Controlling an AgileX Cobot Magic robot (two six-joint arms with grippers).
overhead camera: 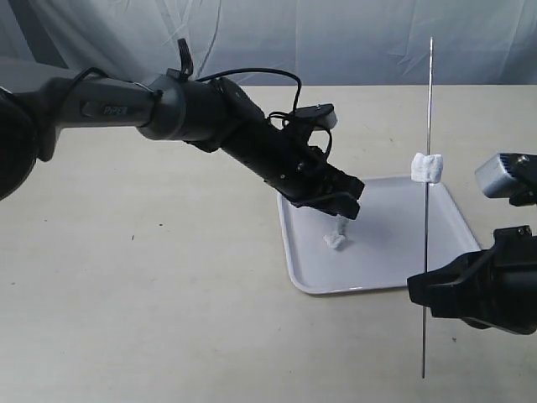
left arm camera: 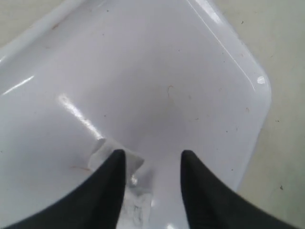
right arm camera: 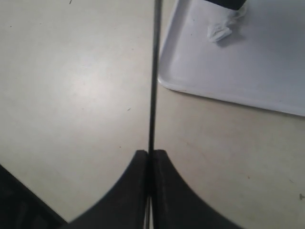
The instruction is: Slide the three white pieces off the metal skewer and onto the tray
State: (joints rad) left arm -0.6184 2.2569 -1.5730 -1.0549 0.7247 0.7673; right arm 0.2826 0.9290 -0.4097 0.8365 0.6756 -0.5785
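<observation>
Left claw (overhead camera: 344, 208): jaws partly open, nothing between them, low over tray (overhead camera: 394, 273) centre. White lumps (overhead camera: 336, 239) lie on the tray under it. Metal skewer (overhead camera: 429, 117) stands upright at the tray's right edge, long axis vertical, one white piece (overhead camera: 426, 167) threaded on it. Right claw (overhead camera: 426, 290) is pinched on the skewer above the tabletop (overhead camera: 168, 277).

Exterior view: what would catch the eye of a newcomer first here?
The metal skewer stands upright at the right, pinched low down by the right gripper, with one white piece threaded on it. Over the tray, the left gripper hangs open above other white bits.
</observation>
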